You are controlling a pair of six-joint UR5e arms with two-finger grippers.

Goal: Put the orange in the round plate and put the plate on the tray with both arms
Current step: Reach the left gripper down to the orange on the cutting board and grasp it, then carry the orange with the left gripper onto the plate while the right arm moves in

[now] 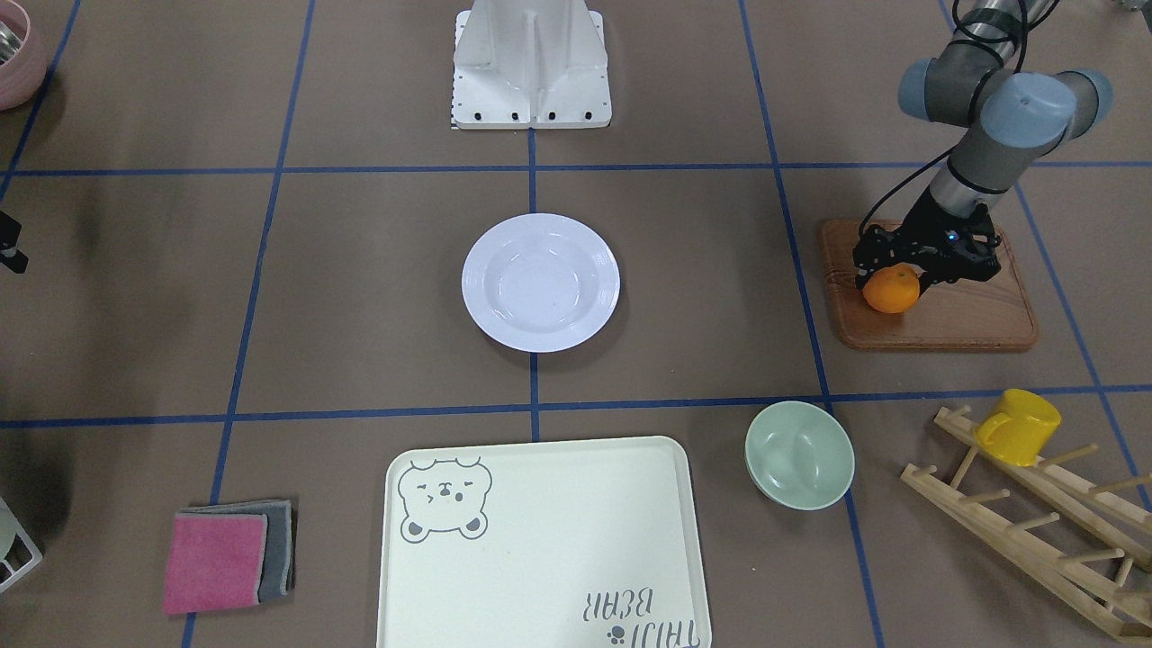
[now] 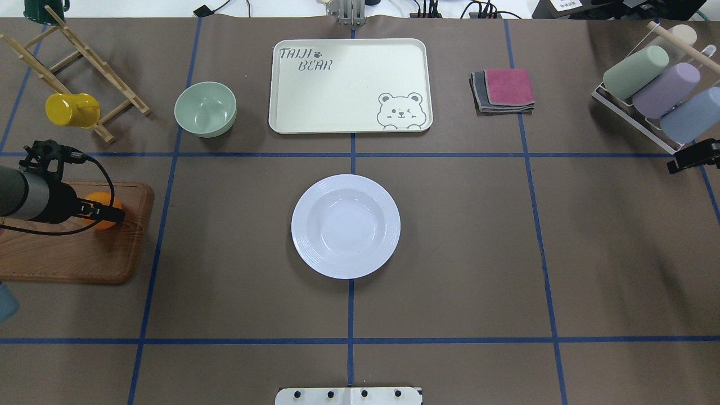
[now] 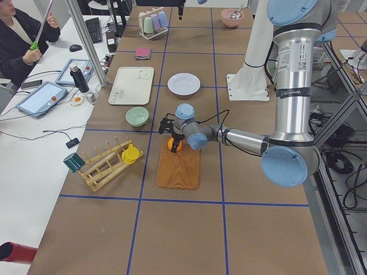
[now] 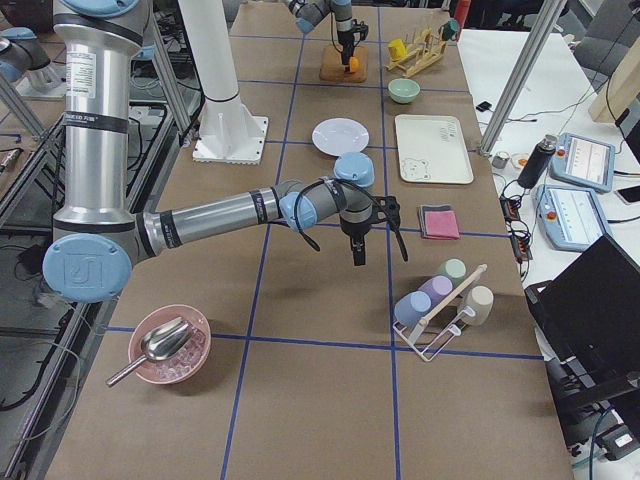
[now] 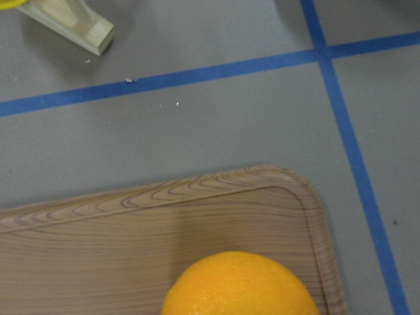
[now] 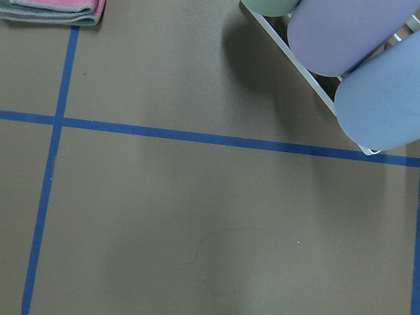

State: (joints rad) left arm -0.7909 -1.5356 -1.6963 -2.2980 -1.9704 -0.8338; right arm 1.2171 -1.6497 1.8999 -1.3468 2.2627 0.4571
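On the near-left part of the brown, blue-taped worktop (image 2: pixel 450 253), the left arm (image 1: pixel 990 153) comes in low with its forearm close to level. Its wrist is bent so the left tool (image 1: pixel 895 274) points down at the brown wooden board (image 1: pixel 972 315). The tool's black fingers straddle the small bright-orange fruit, the orange (image 1: pixel 891 292), which sits on the board by its far inner corner. Can't tell whether the fingers actually touch it: the overhead view has the tool covering half the fruit, and the left wrist view shows only the fruit's top, no fingers.

The white round deep plate (image 2: pixel 345 230) sits at worktop centre, well apart from the orange.

The right arm (image 4: pixel 220 215) has its forearm stretched out level, and the right tool (image 4: pixel 357 255) hangs straight down over bare worktop. It is cut off at the frame edge in the overhead and front views, so its opening can't be judged.

Far row:
- pale-green bowl (image 2: pixel 205 108)
- large cream rectangular tray with the bear drawing (image 2: pixel 349 90), just beyond the plate
- folded pink and grey cloths (image 2: pixel 503 90)
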